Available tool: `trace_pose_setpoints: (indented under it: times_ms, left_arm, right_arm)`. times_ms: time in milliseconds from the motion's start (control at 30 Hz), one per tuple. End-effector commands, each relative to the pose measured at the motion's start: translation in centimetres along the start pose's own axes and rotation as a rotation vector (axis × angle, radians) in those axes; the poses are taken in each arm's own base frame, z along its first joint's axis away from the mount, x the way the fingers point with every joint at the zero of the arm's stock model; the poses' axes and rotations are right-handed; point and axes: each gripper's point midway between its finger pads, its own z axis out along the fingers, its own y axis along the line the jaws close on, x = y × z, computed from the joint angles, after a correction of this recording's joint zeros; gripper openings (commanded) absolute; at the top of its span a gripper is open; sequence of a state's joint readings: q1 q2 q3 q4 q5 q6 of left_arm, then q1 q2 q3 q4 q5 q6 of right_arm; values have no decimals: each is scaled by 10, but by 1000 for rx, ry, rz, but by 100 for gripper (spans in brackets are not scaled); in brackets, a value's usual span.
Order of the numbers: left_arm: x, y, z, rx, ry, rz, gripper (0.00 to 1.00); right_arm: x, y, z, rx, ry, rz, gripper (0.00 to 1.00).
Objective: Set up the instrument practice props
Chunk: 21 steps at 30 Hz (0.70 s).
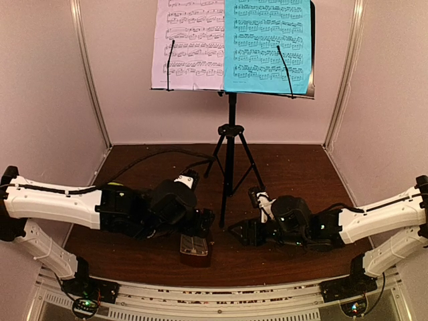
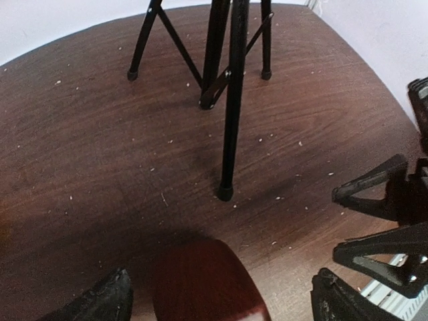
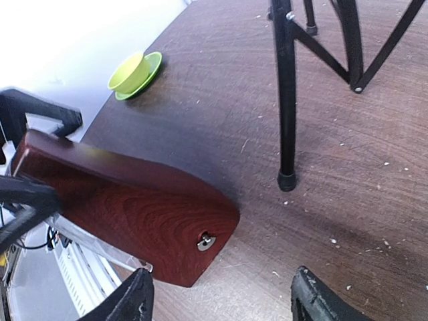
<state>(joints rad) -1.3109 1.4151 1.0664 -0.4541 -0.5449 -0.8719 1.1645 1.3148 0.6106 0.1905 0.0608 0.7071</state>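
Observation:
The black music stand (image 1: 230, 154) is on its tripod at the back of the table. A white sheet (image 1: 190, 43) and a cyan sheet (image 1: 267, 47) rest side by side on its desk. The reddish-brown wooden metronome (image 1: 195, 249) sits near the table's front edge, its winding key (image 3: 206, 241) turned toward the right arm. My left gripper (image 2: 221, 304) is open, one finger on each side of the metronome (image 2: 204, 284) with a gap on both sides. My right gripper (image 3: 224, 301) is open just right of the metronome (image 3: 127, 214), with nothing between its fingers.
A lime-green bowl on a saucer (image 3: 134, 72) stands at the table's left side, behind the left arm. The tripod's nearest foot (image 2: 225, 192) lands just beyond both grippers. White walls close in the table on three sides. A metal rail runs along the front edge.

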Motion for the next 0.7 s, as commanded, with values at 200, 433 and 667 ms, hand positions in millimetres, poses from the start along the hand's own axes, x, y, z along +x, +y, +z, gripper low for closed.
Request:
trace_pose_setpoints:
  times_ms: [200,433,667]
  left_arm:
    - [15,10,18,-116,32,-102,82]
    - [8,13,18,-170,16,-104,59]
    - [-23,11,-1,-158,-58,-84,28]
  right_arm:
    - [-6,-19,-11,40,-49,9,73]
    - [-8,-18,-12,16,-63,-17,76]
    - [-13,-7,-12,-40,-90,-133,76]
